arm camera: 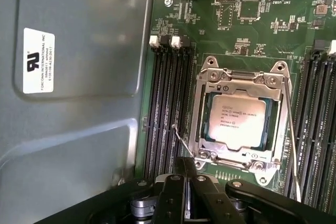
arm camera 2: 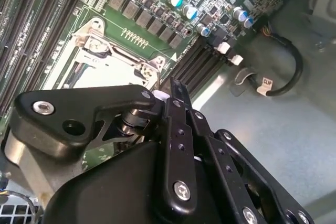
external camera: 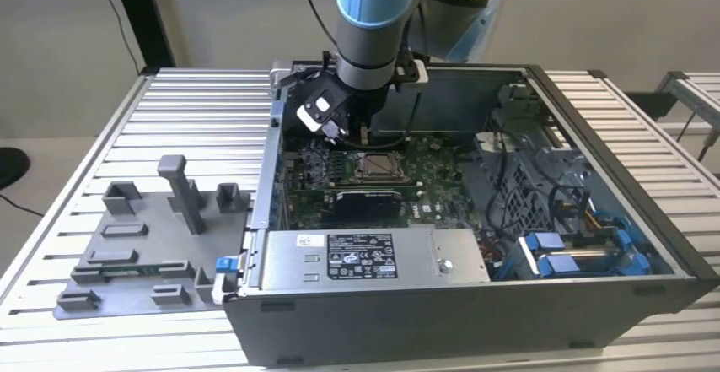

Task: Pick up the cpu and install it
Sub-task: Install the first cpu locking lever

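One chip in place, hand close by.

Seated flat inside the metal-framed socket [arm camera: 211, 80] of the green board [arm camera: 252, 35]: the cpu [arm camera: 234, 120], small, square, pale silver-white on top with faint dark print, level and square to the socket, frame lying around its edges. Just beside the socket, at the corner where a thin wire lever [arm camera: 184, 141] ends: the hand [arm camera: 186, 162], black fingertips drawn together, nothing seen clamped between them. Judged from this: picking and placing done, work now at the securing stage around the socket. Calls for a slow, light touch at that lever, well off the chip's top and the memory slots [arm camera: 167, 103] next to the socket.
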`<state>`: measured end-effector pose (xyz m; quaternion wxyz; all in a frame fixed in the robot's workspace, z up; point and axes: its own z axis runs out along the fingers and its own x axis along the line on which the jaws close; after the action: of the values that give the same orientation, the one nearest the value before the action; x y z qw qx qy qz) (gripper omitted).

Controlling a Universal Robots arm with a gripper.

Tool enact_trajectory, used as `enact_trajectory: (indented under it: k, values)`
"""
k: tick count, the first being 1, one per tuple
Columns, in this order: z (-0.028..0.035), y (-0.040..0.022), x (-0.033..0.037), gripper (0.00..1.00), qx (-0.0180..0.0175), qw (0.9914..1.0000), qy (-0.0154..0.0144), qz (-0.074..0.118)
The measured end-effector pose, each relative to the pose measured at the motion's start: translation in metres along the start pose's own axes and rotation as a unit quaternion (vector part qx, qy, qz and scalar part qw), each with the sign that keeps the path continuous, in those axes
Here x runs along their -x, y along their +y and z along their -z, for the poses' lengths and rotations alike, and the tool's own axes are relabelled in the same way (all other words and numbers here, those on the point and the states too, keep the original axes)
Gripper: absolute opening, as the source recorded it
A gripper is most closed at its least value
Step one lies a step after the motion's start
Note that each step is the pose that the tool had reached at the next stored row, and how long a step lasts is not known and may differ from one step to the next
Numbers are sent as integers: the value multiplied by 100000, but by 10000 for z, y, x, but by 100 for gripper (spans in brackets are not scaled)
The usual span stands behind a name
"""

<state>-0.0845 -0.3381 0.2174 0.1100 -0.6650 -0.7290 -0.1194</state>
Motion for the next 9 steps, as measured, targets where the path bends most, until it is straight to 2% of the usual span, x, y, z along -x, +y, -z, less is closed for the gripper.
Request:
enact_trajectory:
  k: [9]
  values:
    - [-53, 14, -34, 0, 1, 100000, -3, -2]
